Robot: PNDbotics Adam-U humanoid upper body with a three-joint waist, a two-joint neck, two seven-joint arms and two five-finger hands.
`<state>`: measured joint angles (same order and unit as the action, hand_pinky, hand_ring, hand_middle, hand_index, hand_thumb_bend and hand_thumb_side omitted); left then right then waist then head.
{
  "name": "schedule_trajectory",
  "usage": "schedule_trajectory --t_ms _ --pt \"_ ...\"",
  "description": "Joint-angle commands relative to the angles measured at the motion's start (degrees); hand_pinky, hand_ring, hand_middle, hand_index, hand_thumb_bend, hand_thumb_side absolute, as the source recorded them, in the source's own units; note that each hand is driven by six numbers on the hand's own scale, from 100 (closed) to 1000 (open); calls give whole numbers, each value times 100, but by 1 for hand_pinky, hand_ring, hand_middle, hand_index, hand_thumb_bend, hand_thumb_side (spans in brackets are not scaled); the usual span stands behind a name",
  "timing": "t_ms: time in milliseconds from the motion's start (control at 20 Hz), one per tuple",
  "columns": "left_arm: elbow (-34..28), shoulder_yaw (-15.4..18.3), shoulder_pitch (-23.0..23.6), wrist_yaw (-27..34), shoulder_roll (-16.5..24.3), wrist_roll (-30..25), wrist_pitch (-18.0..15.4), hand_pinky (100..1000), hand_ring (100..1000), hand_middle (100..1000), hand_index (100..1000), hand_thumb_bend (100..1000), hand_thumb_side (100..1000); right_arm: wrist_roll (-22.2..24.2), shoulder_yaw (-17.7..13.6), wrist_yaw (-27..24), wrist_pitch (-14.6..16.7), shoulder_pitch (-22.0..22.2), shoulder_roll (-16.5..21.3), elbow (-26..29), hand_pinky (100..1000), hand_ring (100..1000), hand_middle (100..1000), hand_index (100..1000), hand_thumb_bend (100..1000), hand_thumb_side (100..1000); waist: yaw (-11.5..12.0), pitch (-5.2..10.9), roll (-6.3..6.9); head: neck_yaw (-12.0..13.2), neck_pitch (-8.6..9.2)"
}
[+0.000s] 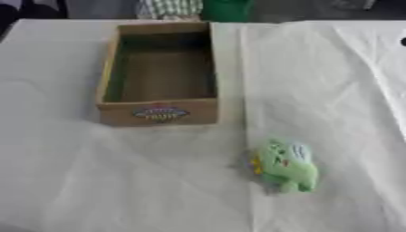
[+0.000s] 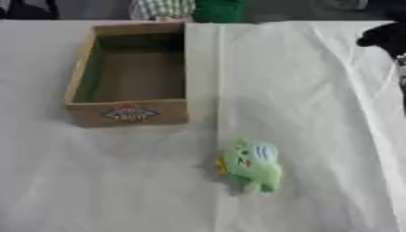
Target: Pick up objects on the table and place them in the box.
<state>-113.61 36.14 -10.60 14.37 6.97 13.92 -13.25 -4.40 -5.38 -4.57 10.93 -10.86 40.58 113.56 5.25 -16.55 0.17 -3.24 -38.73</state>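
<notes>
Table (image 1: 71, 181): flat surface covered by a white, lightly creased cloth, with a fold line running front to back just right of the box. Open rectangular wooden box (image 1: 158, 112): stands directly on the cloth at left of centre, long side running away from the camera, a colourful oval label on its near wall. Small light-green plush toy (image 1: 286, 165) with yellow and pale-blue markings: lies on the cloth nearer than the box and to its right, apart from it.

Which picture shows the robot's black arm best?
The right eye view: a black part of the right arm pokes in at the right edge, above the white table. It is the hand itself. The left eye view shows only a tiny dark speck at its right edge.
</notes>
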Motion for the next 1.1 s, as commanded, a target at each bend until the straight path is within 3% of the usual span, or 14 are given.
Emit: schedule_trajectory --t_ms 50,250,500,700,1100 --pt "-98 -16 -4 -21 203 -22 14 753 520 518 709 100 570 18 205 610 -198 -143 726 103 857 731 720 872 100 747 8 124 -16 -24 -10" --pt "-98 -41 2 -18 225 -61 25 753 520 518 710 100 577 158 564 1342 -556 -374 1293 103 856 750 742 878 100 782 16 141 -54 -55 -3" --pt "-98 -63 -8 3 233 -100 40 753 520 518 709 100 576 453 929 1704 -1022 -665 1735 103 855 763 755 876 100 810 53 147 -75 -109 28" --pt "-98 -86 -5 23 237 -125 48 753 520 519 709 100 574 706 1229 1897 -1290 -906 2083 103 853 765 757 864 100 772 89 155 -83 -161 53" --pt "-98 -114 -4 45 242 -160 62 753 522 519 709 100 571 1254 1798 2154 -1366 -1322 2414 103 845 773 763 863 103 740 130 162 -94 -238 73"
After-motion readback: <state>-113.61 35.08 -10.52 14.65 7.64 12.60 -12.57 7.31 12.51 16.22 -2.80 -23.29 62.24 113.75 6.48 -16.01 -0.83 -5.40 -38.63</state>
